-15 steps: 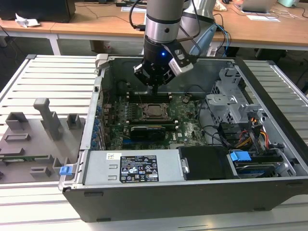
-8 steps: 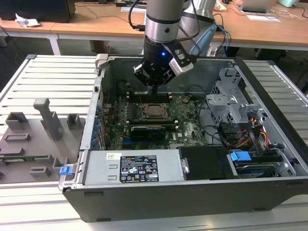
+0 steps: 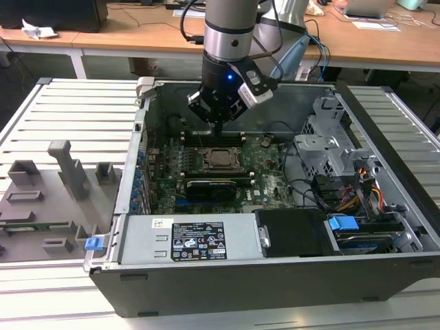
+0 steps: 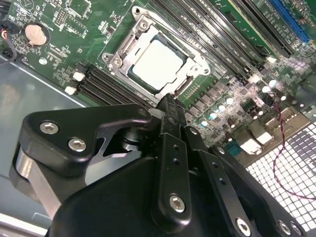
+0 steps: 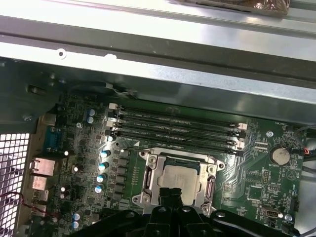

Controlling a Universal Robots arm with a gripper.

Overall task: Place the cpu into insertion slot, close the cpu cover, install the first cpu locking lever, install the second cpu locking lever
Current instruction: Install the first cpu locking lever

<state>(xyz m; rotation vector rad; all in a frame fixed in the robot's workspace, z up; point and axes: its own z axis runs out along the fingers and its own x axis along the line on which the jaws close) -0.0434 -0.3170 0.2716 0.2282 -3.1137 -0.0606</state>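
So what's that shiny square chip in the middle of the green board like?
The cpu is a small, flat square with a pale silvery metal top. It lies flat inside the window of the metal cpu cover on the green motherboard. The gripper hangs near one edge; contact is unclear.

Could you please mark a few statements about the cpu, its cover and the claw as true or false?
1. The cpu sits in the insertion slot. True.
2. The cpu cover stands raised open. False: it lies flat, framing the cpu.
3. The claw grips the cpu. False: the claw is shut with nothing in it, over the slot's edge.
4. A coin battery sits on the green board. True.
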